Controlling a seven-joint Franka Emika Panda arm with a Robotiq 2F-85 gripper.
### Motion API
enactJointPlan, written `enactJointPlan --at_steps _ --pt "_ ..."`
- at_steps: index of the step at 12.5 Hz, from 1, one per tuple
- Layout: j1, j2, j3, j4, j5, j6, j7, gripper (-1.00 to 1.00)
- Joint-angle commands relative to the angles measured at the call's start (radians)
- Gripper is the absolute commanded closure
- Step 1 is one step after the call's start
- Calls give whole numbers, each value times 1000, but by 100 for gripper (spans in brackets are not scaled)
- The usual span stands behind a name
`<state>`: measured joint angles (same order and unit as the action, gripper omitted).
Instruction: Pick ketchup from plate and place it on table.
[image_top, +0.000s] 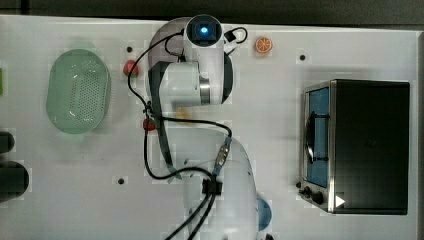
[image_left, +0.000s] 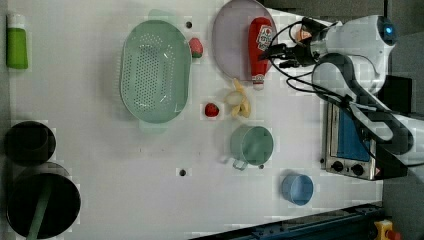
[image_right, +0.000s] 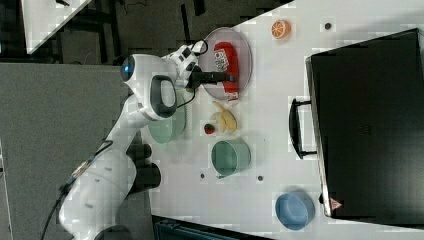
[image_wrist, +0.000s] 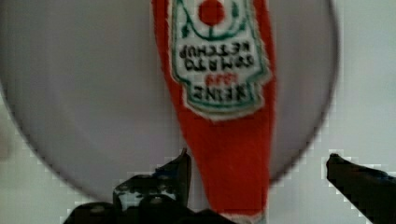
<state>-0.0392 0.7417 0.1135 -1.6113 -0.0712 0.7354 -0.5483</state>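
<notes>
The ketchup bottle (image_left: 260, 47) lies flat on the mauve plate (image_left: 231, 37), neck overhanging the rim at six o'clock in the left view. The gripper (image_wrist: 257, 170) hangs over the neck, jaws spread wide, apparently not touching. Lifting and placing on the worktop (image_left: 150, 160) remain. A banana (image_left: 240, 102) and strawberry (image_left: 211, 110) crowd nearby.

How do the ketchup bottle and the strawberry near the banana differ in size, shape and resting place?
The ketchup bottle is long and narrow; the strawberry is tiny and round. The bottle lies on the plate, its cap past the rim; the strawberry sits on the table. Both are red.
</notes>
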Motion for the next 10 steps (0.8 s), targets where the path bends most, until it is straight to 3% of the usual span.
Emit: enactJointPlan --at_steps 1,9,10 --pt "8 41 10 84 -18 38 -37 -100" --pt "10 146 3 149 -18 108 -37 -100" --pt "10 145 2 155 -18 108 -37 -93"
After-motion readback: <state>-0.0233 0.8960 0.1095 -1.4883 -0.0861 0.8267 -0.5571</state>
